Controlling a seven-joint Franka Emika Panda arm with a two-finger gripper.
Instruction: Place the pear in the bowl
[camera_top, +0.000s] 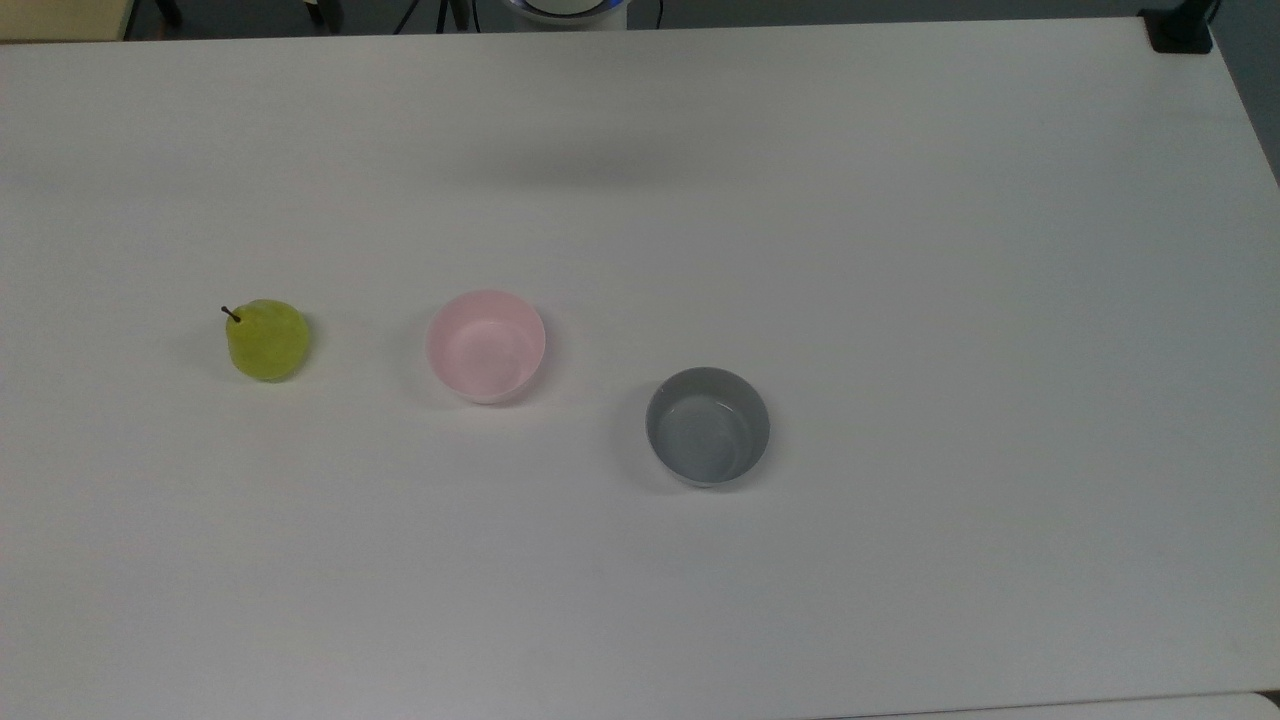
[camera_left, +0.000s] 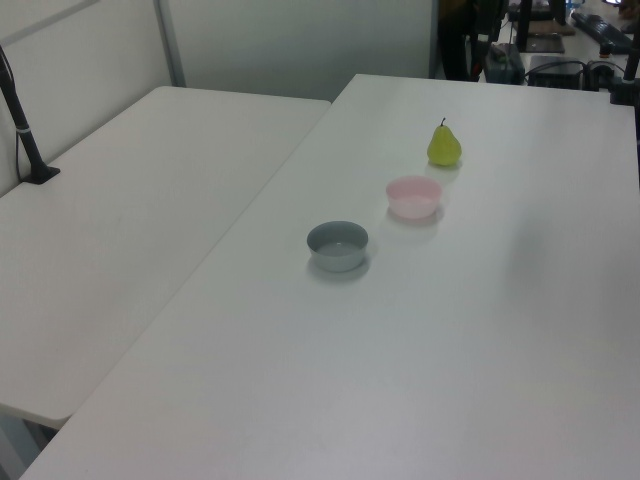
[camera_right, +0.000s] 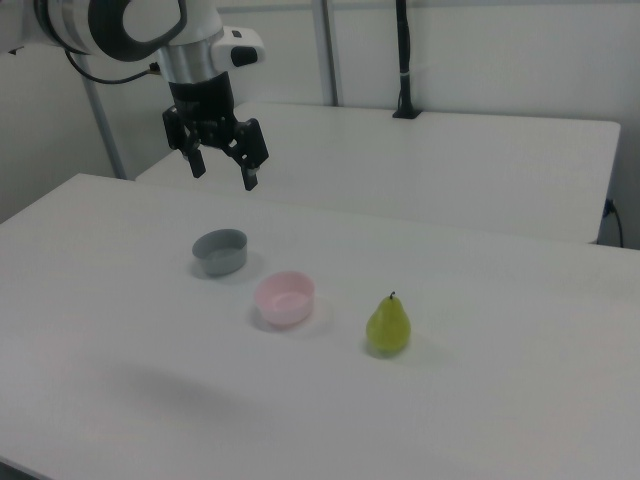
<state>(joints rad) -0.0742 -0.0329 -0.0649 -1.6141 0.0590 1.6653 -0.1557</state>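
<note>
Hand (camera_right: 222, 172): fingers spread wide, empty, high above surface (camera_top: 900, 250) | Pear (camera_top: 267, 340): upright, beside pink bowl (camera_top: 486, 346) on the top view's left, untouched | Risk: rounded pear may tip or slip on closure; grey bowl (camera_top: 708, 427) near, wrong-bowl placement possible

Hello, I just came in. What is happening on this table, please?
A robot arm is set up to put the pear into the pink bowl, but nothing has been picked up yet. The gripper hangs open and empty, high above the table, in the right view above the grey bowl. The pear stands upright on the table beside the pink bowl, not touching it. Both bowls are empty, and the pink one sits between the pear and the grey one.
</note>
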